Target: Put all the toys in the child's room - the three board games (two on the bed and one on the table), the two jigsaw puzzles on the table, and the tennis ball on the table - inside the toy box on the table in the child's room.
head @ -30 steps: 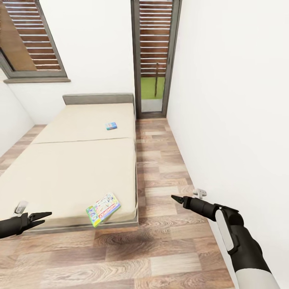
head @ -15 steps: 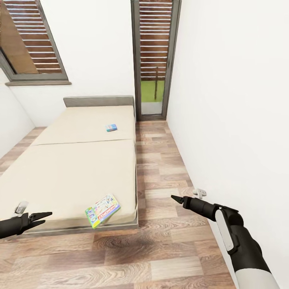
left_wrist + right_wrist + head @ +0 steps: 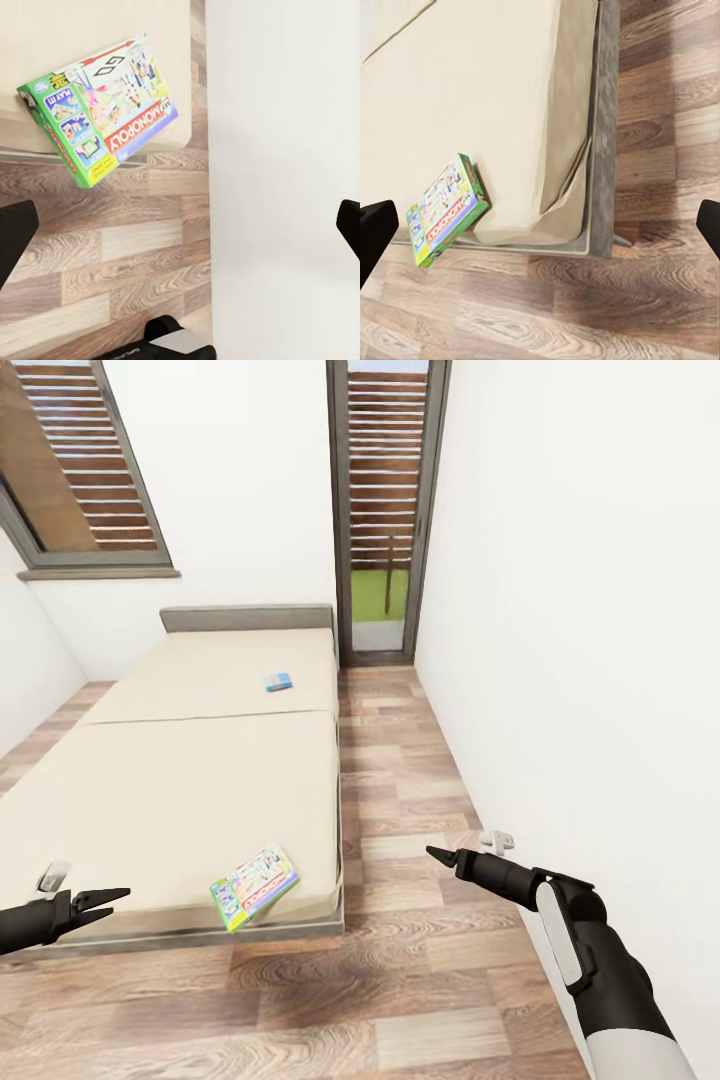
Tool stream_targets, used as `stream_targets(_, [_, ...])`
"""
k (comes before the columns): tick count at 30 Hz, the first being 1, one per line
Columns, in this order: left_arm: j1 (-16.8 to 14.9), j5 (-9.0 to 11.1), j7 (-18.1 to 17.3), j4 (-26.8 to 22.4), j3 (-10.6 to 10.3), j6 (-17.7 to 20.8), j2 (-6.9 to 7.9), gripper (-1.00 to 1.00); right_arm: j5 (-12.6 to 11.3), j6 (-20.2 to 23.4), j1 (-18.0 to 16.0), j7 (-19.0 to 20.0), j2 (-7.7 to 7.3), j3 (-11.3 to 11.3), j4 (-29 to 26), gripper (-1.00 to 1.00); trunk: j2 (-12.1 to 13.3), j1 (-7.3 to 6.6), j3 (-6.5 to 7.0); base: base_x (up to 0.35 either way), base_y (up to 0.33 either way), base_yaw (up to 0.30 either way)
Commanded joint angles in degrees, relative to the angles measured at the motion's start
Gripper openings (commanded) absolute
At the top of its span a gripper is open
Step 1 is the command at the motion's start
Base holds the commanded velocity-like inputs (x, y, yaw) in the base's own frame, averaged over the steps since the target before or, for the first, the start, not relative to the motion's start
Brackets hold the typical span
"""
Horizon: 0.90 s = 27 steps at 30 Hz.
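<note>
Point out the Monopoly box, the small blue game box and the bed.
Monopoly box (image 3: 254, 886): head view, middle of its printed lid, at the bed's near corner.
Small blue game box (image 3: 278, 681): head view, centre of its top face.
Bed (image 3: 190, 780): head view, bare mattress just below the seam.

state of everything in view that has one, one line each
green Monopoly box: flat on the bed, at its near corner, overhanging the edge
blue game box: flat on the bed's far half
left gripper: open, empty
right gripper: open, empty, over the floor
slatted door: closed
</note>
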Motion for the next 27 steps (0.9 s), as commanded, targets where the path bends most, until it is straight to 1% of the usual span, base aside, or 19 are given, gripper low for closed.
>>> stream_targets(1, [0.0, 0.0, -0.2, 0.0, 0.1, 0.6, -0.01, 1.00, -0.2, 0.3, 0.0, 0.1, 0.01, -0.1, 0.0, 1.00, -0.4, 0.23, -0.13, 0.000, 0.000, 0.000])
stream_targets(27, [0.0, 0.0, -0.3, 0.0, 0.0, 0.4, -0.12, 1.00, -0.2, 0.3, 0.0, 0.1, 0.01, 0.0, 0.0, 1.00, -10.9, 5.94, -2.32, 0.000, 0.000, 0.000])
